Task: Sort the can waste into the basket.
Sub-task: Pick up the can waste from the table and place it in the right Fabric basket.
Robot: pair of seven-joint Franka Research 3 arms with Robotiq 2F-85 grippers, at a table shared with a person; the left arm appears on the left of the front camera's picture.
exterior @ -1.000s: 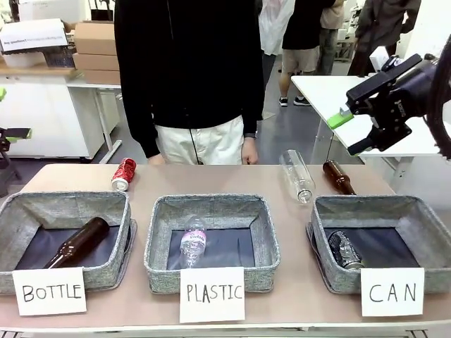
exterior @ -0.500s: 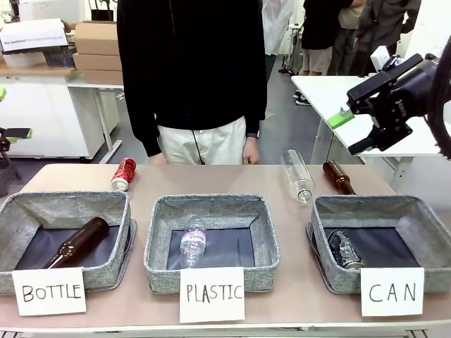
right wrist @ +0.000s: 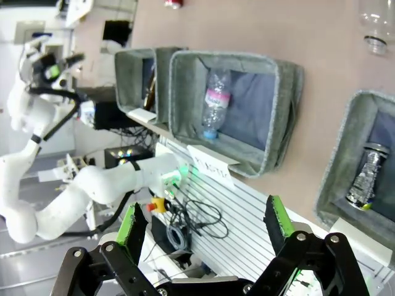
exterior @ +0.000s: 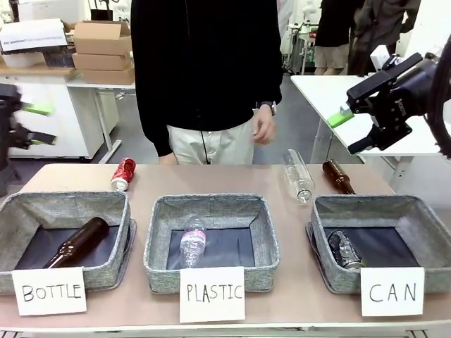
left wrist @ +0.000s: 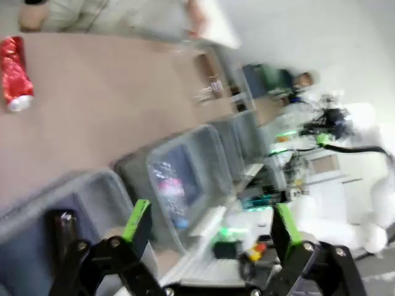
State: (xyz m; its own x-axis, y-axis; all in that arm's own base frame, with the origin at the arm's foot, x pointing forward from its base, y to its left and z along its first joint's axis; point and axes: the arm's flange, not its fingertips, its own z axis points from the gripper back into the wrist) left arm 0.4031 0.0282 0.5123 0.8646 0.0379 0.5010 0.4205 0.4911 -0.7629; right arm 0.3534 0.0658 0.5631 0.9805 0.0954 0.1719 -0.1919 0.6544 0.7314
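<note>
— What do I see on my table?
— A brown bottle (exterior: 77,243) lies in the "BOTTLE" bin (exterior: 65,211). A plastic bottle (exterior: 192,243) lies in the "PLASTIC" bin (exterior: 210,208).
— And behind them?
— A clear bottle (exterior: 297,176) and a second brown bottle (exterior: 339,177) lie on the table (exterior: 211,180).

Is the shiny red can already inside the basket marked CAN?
No, the red can lies on the bare table behind the BOTTLE basket, while the CAN basket holds only the dark blue-silver can.
</note>
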